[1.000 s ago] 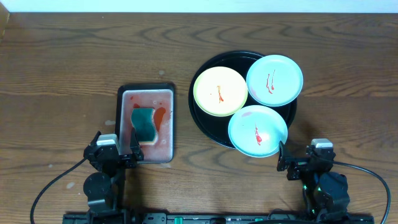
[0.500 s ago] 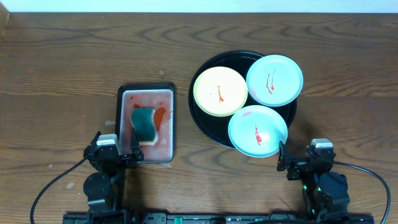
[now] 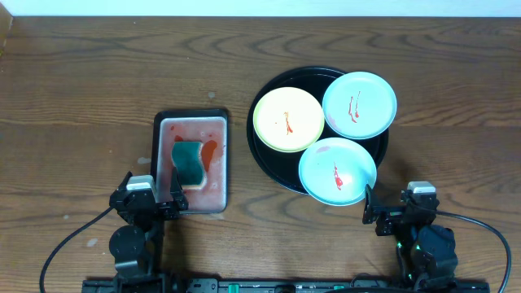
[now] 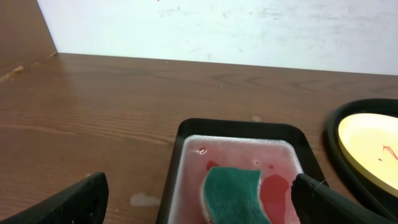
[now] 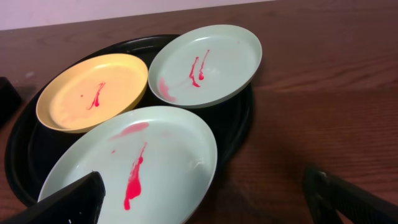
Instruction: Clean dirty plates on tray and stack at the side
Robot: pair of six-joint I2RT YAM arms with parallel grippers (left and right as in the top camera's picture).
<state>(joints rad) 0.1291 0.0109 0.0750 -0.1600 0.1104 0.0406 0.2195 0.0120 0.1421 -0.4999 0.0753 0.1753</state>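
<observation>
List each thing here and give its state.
Yellow plate: dirty, on round tray.
Far mint plate: dirty, on round tray.
Near mint plate: dirty, on round tray.
Round tray: holding three plates.
Small tray: red-stained.
Sponge: lying in small tray.
Left fingers: open, empty.
Right fingers: open, empty.

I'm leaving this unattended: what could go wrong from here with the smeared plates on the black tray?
The nearest pale mint round plastic plate overhangs the rim of the glossy round black tray; pressing down to wipe might tip it. The green sponge lies in reddish liquid in the small rectangular black-rimmed tray, so it may smear sauce rather than clean.
</observation>
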